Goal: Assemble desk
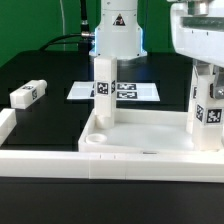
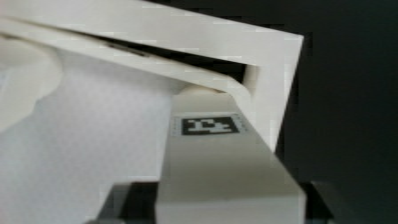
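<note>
The desk tabletop (image 1: 140, 150) is a white rimmed tray lying at the front of the black table. One leg block (image 1: 103, 85) stands upright in its corner on the exterior view's left. My gripper (image 1: 203, 78) comes down at the exterior view's right, shut on a second leg block (image 1: 206, 110), which stands upright in the tray's corner there. In the wrist view this tagged leg (image 2: 214, 130) fills the space between my dark fingers (image 2: 143, 203) and its far end meets the tabletop's corner rim (image 2: 249, 55). A third leg (image 1: 27, 94) lies loose on the table at the left.
The marker board (image 1: 135, 91) lies flat behind the tray, in front of the arm's white base (image 1: 118, 35). A low white border wall (image 1: 35, 160) runs along the front left and turns back at the left edge.
</note>
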You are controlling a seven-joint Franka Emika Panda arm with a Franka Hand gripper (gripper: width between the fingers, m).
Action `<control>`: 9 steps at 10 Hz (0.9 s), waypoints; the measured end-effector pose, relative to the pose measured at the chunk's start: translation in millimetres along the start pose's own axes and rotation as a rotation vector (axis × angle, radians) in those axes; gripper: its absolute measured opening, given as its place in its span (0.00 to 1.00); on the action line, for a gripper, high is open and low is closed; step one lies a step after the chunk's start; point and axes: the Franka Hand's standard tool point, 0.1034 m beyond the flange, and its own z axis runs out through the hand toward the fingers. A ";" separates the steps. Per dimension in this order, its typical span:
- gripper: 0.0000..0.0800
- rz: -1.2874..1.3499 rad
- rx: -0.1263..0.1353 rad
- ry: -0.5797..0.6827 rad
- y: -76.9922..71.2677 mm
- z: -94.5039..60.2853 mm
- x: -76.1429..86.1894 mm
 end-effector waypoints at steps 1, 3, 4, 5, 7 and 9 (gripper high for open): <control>0.36 0.033 0.001 0.000 -0.2 0.0 -0.3; 0.36 0.158 0.003 0.000 -0.7 -0.2 -0.6; 0.36 0.140 0.003 0.000 -0.6 0.0 -0.7; 0.49 0.109 -0.008 -0.001 0.7 0.2 -0.8; 0.76 -0.075 -0.043 0.004 -0.6 -2.8 -3.2; 0.80 -0.237 -0.043 0.008 -1.3 -3.0 -2.7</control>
